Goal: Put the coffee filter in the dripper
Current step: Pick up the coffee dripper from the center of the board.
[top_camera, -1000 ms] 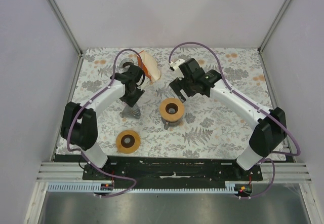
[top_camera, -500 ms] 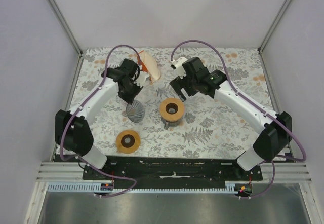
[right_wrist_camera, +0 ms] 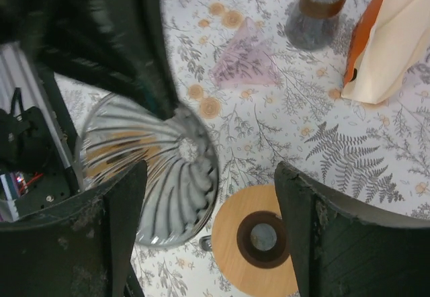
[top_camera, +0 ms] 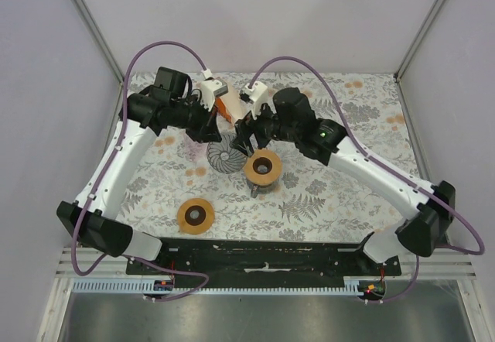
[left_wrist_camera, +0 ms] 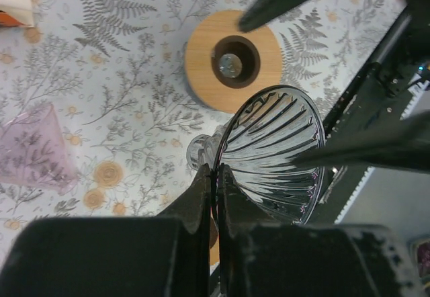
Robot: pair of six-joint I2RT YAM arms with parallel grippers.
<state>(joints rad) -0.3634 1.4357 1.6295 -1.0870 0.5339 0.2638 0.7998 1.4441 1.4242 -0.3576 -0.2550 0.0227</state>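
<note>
My left gripper (left_wrist_camera: 215, 176) pinches the glass dripper (left_wrist_camera: 275, 149) by its rim, tilted just left of the wooden stand (left_wrist_camera: 201, 68), my right gripper (top_camera: 247, 135) hangs spread wide beside it, and the coffee filter (right_wrist_camera: 386, 38) lies behind the stand.

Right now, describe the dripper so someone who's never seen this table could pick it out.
On the floral tablecloth, find the wooden ring at the centre and look just left. There the left gripper pinches the rim of the dripper, held up in the air. It is the only clear glass funnel with spiral ribs; the pink cone nearby is tinted and lies on the cloth.
</note>
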